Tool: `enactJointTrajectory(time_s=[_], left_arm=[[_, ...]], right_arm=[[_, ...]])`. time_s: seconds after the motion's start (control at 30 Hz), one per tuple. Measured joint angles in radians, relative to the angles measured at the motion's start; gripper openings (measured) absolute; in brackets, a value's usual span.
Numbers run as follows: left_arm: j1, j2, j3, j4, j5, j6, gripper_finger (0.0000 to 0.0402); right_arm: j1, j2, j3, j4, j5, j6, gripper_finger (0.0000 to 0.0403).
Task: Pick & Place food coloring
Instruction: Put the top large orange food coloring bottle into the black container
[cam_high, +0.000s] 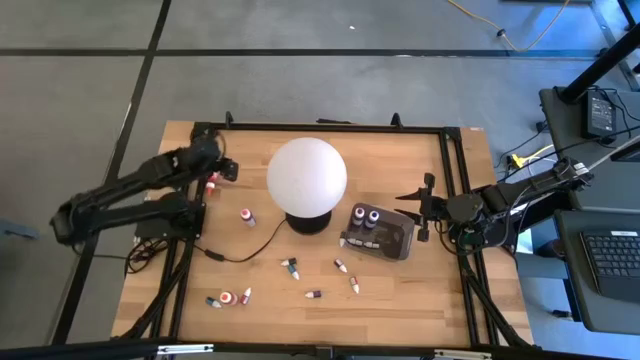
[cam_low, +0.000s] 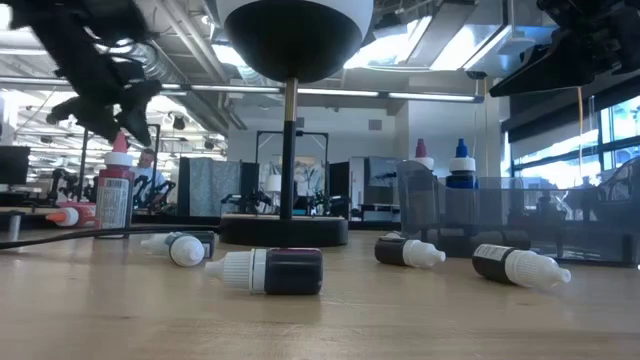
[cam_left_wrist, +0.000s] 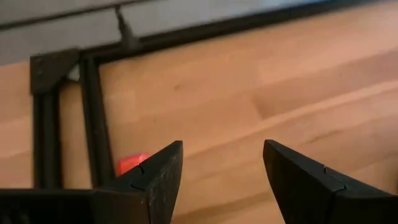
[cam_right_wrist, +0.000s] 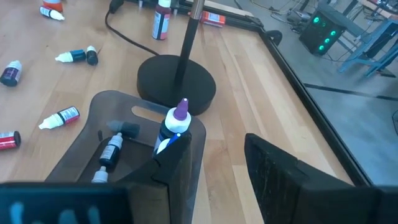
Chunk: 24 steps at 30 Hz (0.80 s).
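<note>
Several tiny food coloring bottles lie loose on the wooden table, among them one (cam_high: 291, 268) near the middle and a group (cam_high: 227, 298) at the near left. One red bottle (cam_high: 247, 216) stands upright. Another red one (cam_high: 212, 183) lies beside the left frame rail, just under my left gripper (cam_high: 228, 170), which hovers open and holds nothing (cam_left_wrist: 221, 149). The dark translucent tray (cam_high: 395, 240) holds two upright bottles (cam_high: 367, 214) and a few lying ones (cam_right_wrist: 112, 149). My right gripper (cam_high: 425, 205) hangs open to the right of the tray (cam_right_wrist: 217, 146), with nothing between its fingers.
A big white globe lamp (cam_high: 307, 172) stands on a round black base (cam_high: 308, 222) mid-table, its black cord (cam_high: 240, 255) trailing left. A black frame rail (cam_left_wrist: 93, 124) runs along the table's edges. Bare wood lies along the far edge and the near right.
</note>
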<state>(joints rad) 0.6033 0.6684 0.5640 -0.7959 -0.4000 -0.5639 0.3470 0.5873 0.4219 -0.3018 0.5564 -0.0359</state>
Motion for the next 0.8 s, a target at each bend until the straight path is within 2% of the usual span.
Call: enactJointTrajectory(time_s=[0.23,0.4,0.53,0.8], left_arm=[[0.000,0.307,0.170,-0.223,0.014,-0.165,0.0218],[0.000,0.471,0.214,-0.423,0.021,-0.320,0.0218],[0.000,0.549,0.205,-0.433,0.071,-0.343,0.0218],[0.000,0.659,0.204,-0.425,0.054,-0.369,0.0219]], right_arm=[[0.000,0.000,0.000,0.027,0.001,-0.025,0.0152],[0.000,0.000,0.000,0.027,0.001,-0.025,0.0152],[0.000,-0.001,0.000,0.027,0.000,-0.026,0.0152],[0.000,-0.001,0.000,0.027,0.000,-0.022,0.0152]])
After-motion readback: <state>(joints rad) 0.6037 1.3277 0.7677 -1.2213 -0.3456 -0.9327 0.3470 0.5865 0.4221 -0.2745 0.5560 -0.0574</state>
